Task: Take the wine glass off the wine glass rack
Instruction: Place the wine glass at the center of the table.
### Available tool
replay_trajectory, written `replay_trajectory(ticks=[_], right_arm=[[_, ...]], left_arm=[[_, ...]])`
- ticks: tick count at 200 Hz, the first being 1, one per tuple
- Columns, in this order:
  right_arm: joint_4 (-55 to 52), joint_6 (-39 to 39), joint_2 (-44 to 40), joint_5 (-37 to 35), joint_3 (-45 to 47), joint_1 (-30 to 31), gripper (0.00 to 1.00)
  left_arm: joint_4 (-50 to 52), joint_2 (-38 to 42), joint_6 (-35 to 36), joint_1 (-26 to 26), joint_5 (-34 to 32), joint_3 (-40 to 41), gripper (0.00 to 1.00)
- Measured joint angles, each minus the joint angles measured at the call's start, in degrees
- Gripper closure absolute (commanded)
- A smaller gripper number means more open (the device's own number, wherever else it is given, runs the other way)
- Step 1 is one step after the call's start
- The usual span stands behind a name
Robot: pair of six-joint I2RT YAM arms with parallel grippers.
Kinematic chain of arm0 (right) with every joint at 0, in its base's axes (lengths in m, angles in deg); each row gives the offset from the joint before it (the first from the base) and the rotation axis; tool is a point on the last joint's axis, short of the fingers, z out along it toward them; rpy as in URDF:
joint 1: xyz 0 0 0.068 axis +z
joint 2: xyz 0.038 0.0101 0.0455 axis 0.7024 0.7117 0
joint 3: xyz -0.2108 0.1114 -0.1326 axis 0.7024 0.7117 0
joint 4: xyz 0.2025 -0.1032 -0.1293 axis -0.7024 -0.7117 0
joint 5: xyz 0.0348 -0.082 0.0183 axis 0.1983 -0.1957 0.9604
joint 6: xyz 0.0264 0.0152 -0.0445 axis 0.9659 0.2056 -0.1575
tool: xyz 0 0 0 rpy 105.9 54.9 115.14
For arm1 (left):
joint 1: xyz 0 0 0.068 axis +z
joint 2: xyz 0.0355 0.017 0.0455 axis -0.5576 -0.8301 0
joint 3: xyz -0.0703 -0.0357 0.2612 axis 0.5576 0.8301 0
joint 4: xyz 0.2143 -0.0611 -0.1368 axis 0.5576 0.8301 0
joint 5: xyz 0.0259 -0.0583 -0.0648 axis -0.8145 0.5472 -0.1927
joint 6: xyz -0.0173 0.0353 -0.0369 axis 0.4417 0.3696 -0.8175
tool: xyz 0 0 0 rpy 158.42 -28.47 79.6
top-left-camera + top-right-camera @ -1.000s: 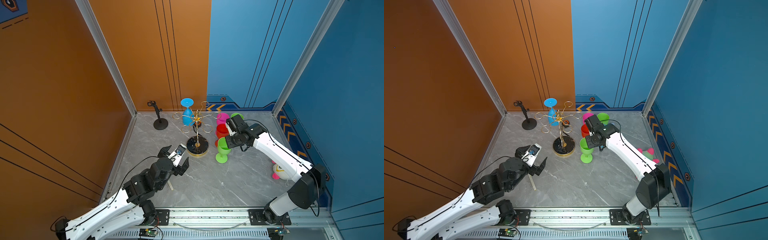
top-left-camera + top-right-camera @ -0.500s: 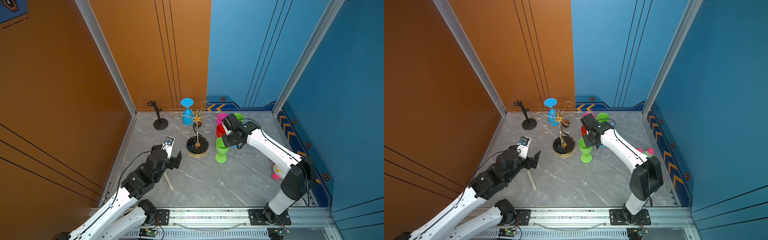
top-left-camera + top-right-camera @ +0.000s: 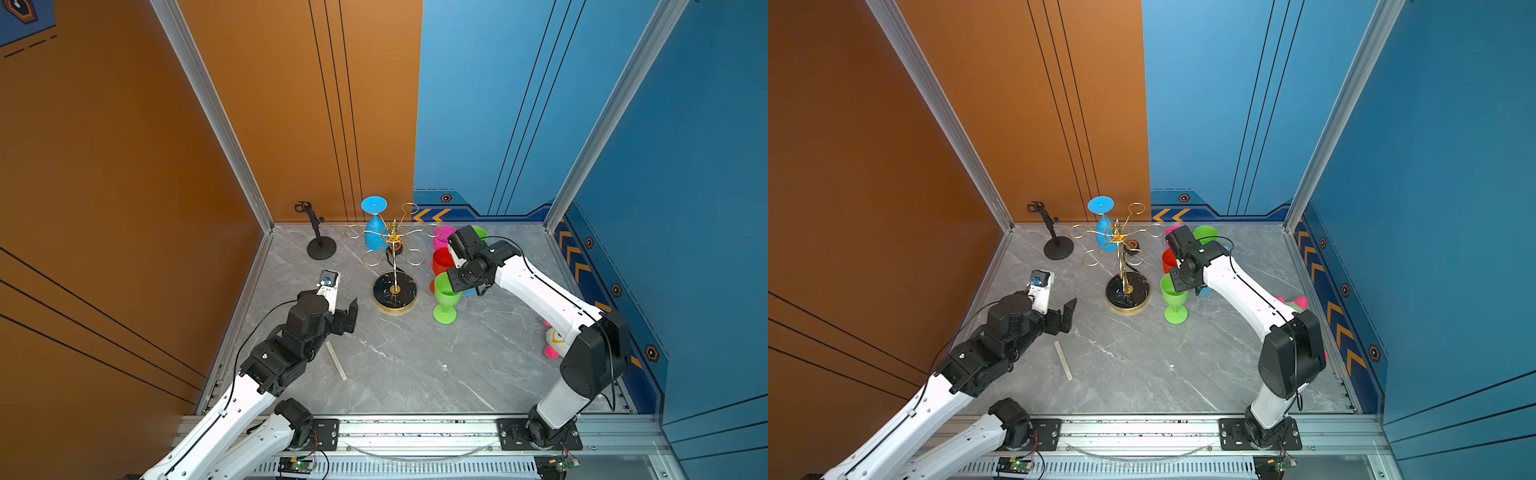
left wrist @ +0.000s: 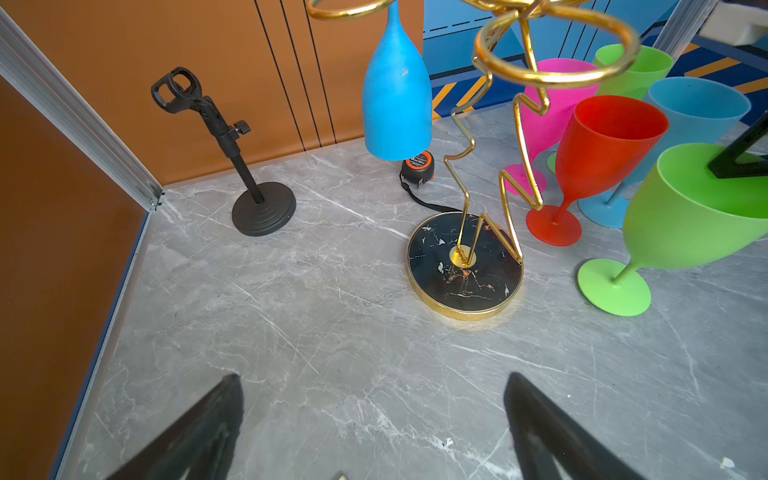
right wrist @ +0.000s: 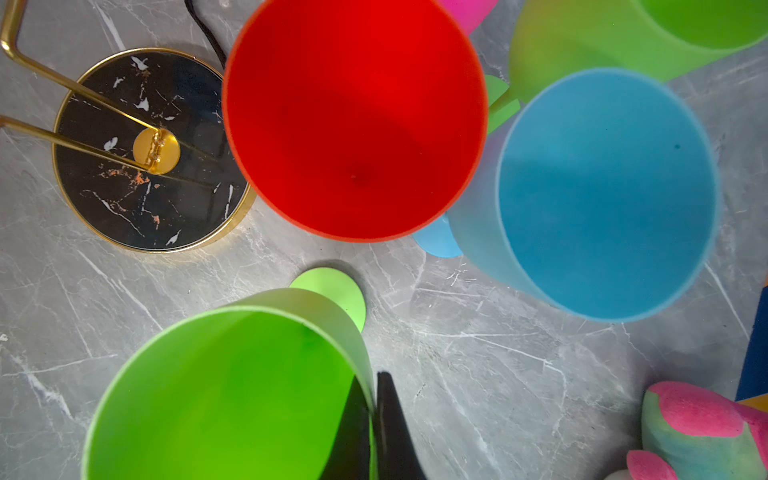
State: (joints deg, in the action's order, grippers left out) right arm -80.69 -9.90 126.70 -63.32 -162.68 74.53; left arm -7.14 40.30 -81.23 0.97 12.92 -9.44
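Stand the green glass level before loosening the right pincer clamped on its rim. Send the empty, wide-open left pincer to the blue wine glass

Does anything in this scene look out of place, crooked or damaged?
Nothing is spilled or broken. The nearer green glass beside the rack is pinched at its rim by the right fingers, one inside the bowl, and it seems to lean a little. A tape measure lies behind the rack, an odd thing among glasses.
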Motion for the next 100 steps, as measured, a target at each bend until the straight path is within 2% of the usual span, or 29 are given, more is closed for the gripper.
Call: replay_trajectory(ticks=[100], right_arm=[[1.4,0.0,1.6,1.6,0.0,-0.6,0.95]], left_arm=[[0.0,0.0,-0.1,0.4,0.8,0.0,0.02]])
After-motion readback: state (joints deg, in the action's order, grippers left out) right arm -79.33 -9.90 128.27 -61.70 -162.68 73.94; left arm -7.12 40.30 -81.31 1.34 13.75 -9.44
